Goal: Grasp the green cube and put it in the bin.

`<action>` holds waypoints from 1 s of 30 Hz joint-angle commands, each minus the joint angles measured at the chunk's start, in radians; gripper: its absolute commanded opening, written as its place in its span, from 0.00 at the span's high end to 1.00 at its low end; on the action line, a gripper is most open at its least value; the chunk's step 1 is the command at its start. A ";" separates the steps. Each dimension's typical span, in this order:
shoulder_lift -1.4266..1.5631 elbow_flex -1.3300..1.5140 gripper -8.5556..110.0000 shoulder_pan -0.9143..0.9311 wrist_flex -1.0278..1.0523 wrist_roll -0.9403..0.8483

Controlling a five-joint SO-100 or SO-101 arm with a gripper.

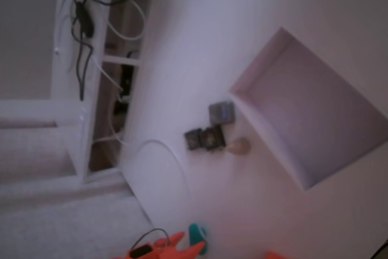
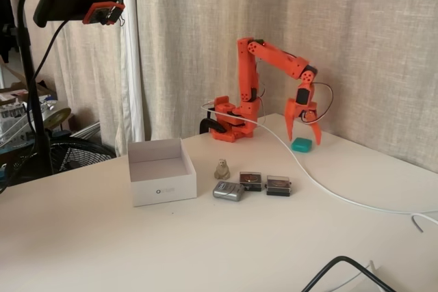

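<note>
The green cube [image 2: 301,145] lies on the white table at the far right, below the orange arm. My gripper [image 2: 303,139] hangs over it, open, with one finger on each side of the cube; I cannot tell whether they touch it. In the blurred fixed view the green cube [image 1: 197,233] sits at the bottom edge beside the orange gripper [image 1: 185,245]. The bin [image 2: 164,188], a white shallow square box, stands well to the left of the cube and holds nothing. The same bin [image 1: 259,63] fills the right side of the blurred view.
Between bin and cube lie a small beige figure [image 2: 222,169], a silver piece [image 2: 228,191] and two dark square pieces [image 2: 251,181]. A white cable [image 2: 321,186] runs across the table from the arm's base. A camera on a black stand [image 2: 82,6] rises at the left.
</note>
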 commanded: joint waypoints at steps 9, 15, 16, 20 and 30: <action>0.026 0.071 0.64 -0.002 -0.112 0.005; 0.018 0.071 0.68 0.008 -0.117 0.005; 0.017 0.071 0.72 0.008 -0.117 0.005; 0.020 0.063 0.80 0.009 -0.103 0.005; 0.026 0.060 0.82 0.021 -0.095 0.005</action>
